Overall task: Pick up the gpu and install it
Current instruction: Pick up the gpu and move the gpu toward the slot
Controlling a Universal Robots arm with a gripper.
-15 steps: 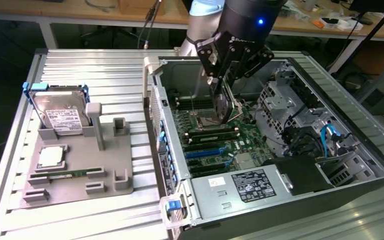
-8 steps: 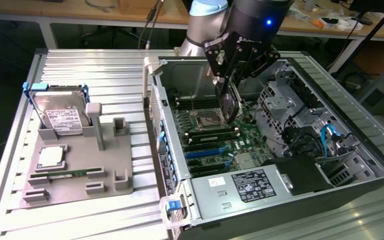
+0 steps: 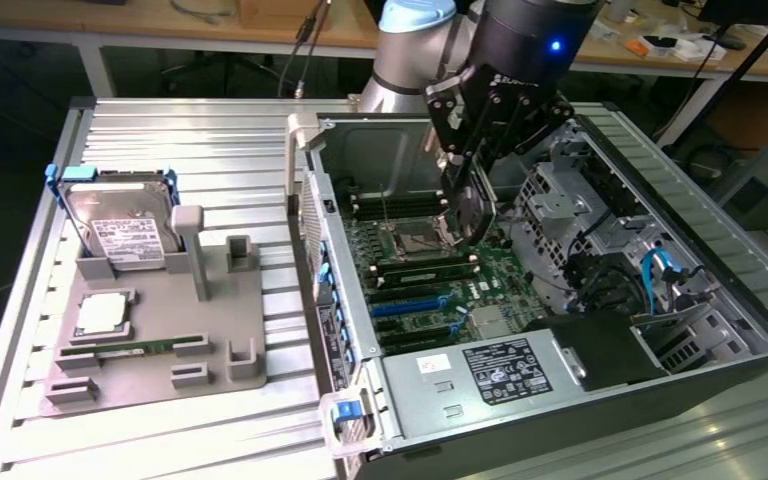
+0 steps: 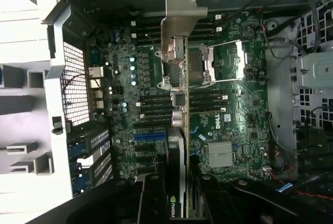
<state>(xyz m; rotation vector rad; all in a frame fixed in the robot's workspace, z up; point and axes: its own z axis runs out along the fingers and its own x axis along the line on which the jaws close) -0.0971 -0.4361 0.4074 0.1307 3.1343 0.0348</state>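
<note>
The gpu [image 3: 476, 212], a thin black card, hangs on edge over the open computer case [image 3: 738, 300], well above the motherboard [image 3: 498, 275] near the CPU socket. My gripper [image 3: 470, 185] is shut on it from above. In the wrist view the gpu [image 4: 178, 130] is seen edge-on, its silver bracket [image 4: 182, 21] at the far end and a green logo label close to my gripper [image 4: 177, 187]. Black fingers [image 4: 151, 195] press against both faces of the card. Blue expansion slots [image 4: 150, 136] lie on the board below the card's edge.
A grey fixture tray [image 3: 224, 375] on the exterior view's left carries a silver hard drive [image 3: 124, 235], a CPU chip [image 3: 101, 315] and a green memory stick [image 3: 131, 348]. The power supply [image 3: 491, 375], drive cage [image 3: 564, 200] and cables [image 3: 658, 270] crowd the case.
</note>
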